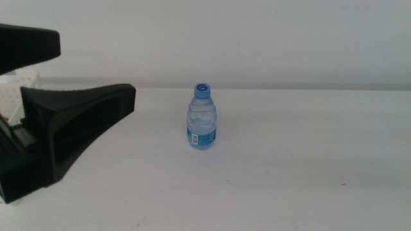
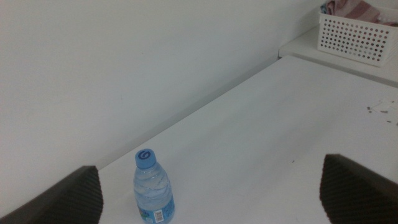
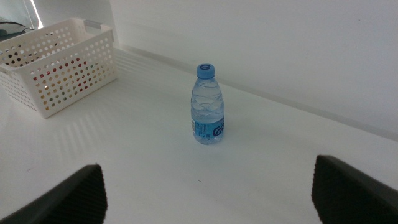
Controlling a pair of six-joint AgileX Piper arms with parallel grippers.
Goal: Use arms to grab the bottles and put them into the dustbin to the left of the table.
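Left gripper [image 1: 70,70]: far left of the middle view, dark jaws spread wide apart, nothing between them.
Dustbin [image 3: 59,71]: white perforated basket, partly hidden behind the left gripper at the table's left; coloured items show through its holes.
Water bottle [image 1: 203,118]: clear, blue cap, upright, mid-table [image 1: 308,167], well apart from both grippers.
Right gripper [image 3: 208,193]: jaws wide apart, empty, facing the bottle.

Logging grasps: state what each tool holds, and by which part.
Nothing is held. The left tool is open, off to the left of the water bottle; the right tool is open, short of it.
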